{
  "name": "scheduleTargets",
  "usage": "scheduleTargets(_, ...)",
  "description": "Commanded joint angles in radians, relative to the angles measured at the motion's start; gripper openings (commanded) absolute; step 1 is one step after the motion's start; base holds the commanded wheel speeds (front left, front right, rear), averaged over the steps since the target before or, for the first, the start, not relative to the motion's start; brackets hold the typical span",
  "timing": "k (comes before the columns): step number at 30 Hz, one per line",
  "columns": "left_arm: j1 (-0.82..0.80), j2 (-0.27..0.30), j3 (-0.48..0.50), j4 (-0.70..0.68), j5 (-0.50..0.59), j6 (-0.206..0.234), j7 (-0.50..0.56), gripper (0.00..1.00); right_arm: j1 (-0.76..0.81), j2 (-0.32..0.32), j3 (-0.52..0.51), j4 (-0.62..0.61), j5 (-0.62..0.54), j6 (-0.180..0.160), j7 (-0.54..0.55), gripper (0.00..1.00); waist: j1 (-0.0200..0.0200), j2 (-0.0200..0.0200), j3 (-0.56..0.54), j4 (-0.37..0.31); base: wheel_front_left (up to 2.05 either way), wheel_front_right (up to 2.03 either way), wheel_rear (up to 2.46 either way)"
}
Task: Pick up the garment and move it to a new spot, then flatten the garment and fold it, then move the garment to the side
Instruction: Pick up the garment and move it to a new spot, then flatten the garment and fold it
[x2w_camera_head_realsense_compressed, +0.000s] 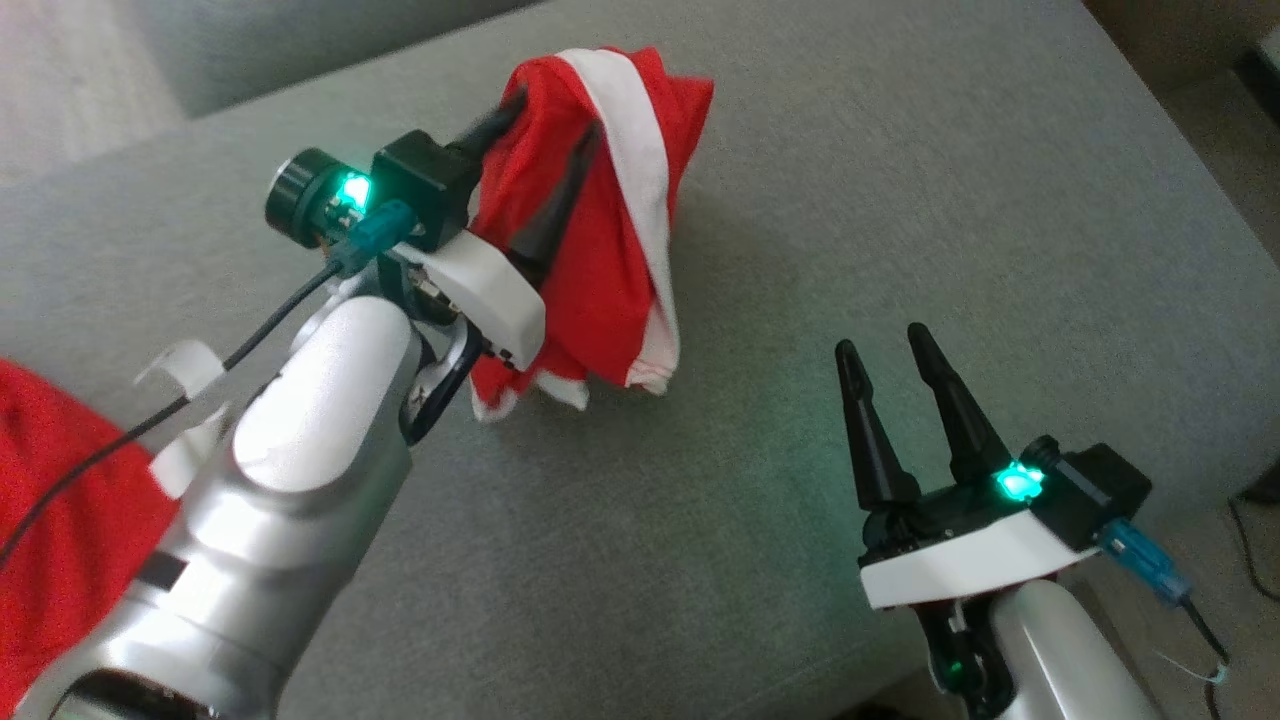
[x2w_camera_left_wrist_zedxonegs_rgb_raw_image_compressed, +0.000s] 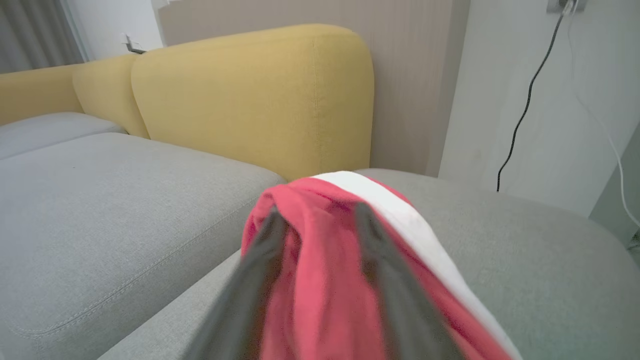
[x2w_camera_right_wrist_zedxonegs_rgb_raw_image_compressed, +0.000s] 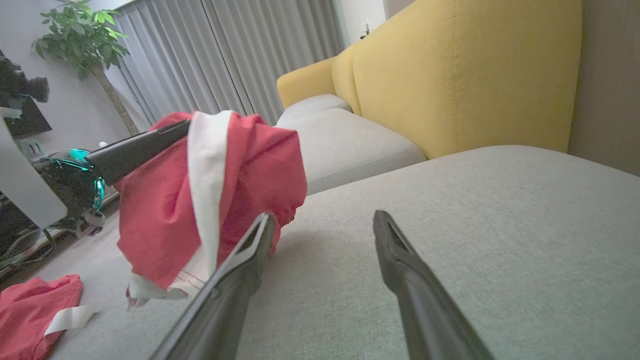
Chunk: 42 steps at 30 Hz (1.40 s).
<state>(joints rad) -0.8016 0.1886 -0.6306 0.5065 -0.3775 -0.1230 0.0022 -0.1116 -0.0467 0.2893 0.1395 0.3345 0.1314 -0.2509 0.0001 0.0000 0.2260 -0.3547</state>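
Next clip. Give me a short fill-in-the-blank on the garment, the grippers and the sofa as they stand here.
1. The red garment, draped over the spread fingers of the left gripper, has a ____ band.
2. The right gripper stands open and holds ____.
3. The sofa's backrest is ____ in colour.
4. The seat cushion under both grippers is ____ in colour.
Missing words: white; nothing; yellow; grey.

No readable words, labels, brands, numbers or signs anywhere. The red and white garment (x2w_camera_head_realsense_compressed: 600, 230) is unmarked, as are the left hand (x2w_camera_head_realsense_compressed: 555, 120), the right hand (x2w_camera_head_realsense_compressed: 882, 340) and the grey sofa (x2w_camera_head_realsense_compressed: 900, 150).
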Motion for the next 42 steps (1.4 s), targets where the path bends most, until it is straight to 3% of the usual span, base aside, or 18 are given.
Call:
scheduleTargets(1,-0.065,0.024,0.020,-0.016,0.015,0.003,-0.016,1.00,-0.029,-0.004,0.025,-0.038,0.004,-0.001,-0.011,1.00,-0.0001,0.0000,0.038,-0.035,0.00,0.00,0.00)
scheduleTargets(8,-0.086,0.000,-0.014,0.058,0.006,-0.002,-0.070,1.00,-0.036,-0.004,-0.002,-0.036,-0.005,-0.001,-0.011,1.00,-0.0001,0.0000,0.042,0.017,0.00,0.00,0.00)
scheduleTargets(16,-0.071,-0.001,-0.005,0.074,-0.015,0.013,-0.142,1.00,-0.033,-0.004,-0.013,-0.019,-0.035,-0.001,-0.011,1.00,-0.0001,0.0000,-0.015,0.144,0.00,0.00,0.00)
scheduleTargets(22,0.027,0.026,0.028,0.031,-0.028,0.080,-0.204,1.00,0.001,-0.004,-0.061,-0.005,-0.060,-0.001,-0.011,1.00,-0.0001,0.0000,-0.081,0.269,0.00,0.00,0.00)
scheduleTargets(29,0.261,0.061,0.075,-0.080,-0.064,0.180,-0.244,1.00,0.046,-0.004,-0.096,0.015,-0.097,-0.001,-0.011,1.00,-0.0001,0.0000,-0.128,0.395,0.00,0.00,0.00)
scheduleTargets(36,0.494,0.048,0.125,-0.168,-0.068,0.268,-0.263,1.00,0.085,-0.004,-0.118,0.033,-0.120,-0.001,-0.011,1.00,-0.0001,0.0000,-0.162,0.458,0.00,0.00,0.00)
scheduleTargets(42,0.590,0.011,0.175,-0.241,-0.030,0.279,-0.264,1.00,0.095,-0.004,-0.121,0.046,-0.130,-0.001,-0.011,1.00,-0.0001,0.0000,-0.174,0.467,0.00,0.00,0.00)
